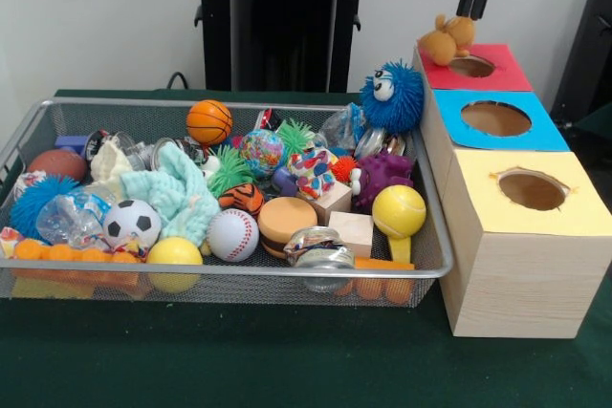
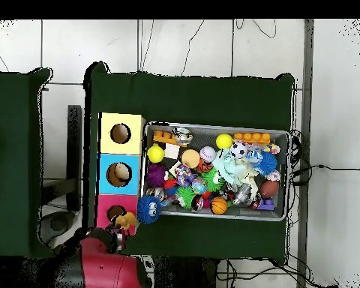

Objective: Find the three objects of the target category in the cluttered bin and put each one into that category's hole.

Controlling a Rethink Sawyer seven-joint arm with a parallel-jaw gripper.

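Observation:
The wire-mesh bin (image 1: pixel 239 272) is full of toys; it also shows in the overhead view (image 2: pixel 217 126). A tan-orange bear (image 1: pixel 448 40) lies on the red top at its far-left corner, beside the red-topped hole (image 1: pixel 471 66) and not in it. It also shows in the overhead view (image 2: pixel 125 220). My gripper (image 1: pixel 478 14) hangs just above the bear, a little to its right, and holds nothing. The orange striped tiger (image 1: pixel 242 198) lies in the middle of the bin among balls. No third plush animal shows.
The blue-topped hole (image 1: pixel 495 118) and the yellow-topped hole (image 1: pixel 532 190) stand in line in front of the red one. A blue spiky googly-eyed ball (image 1: pixel 392 96) sits at the bin's far right corner against the boxes. A purple plush figure (image 1: pixel 382 177) lies near the bin's right wall.

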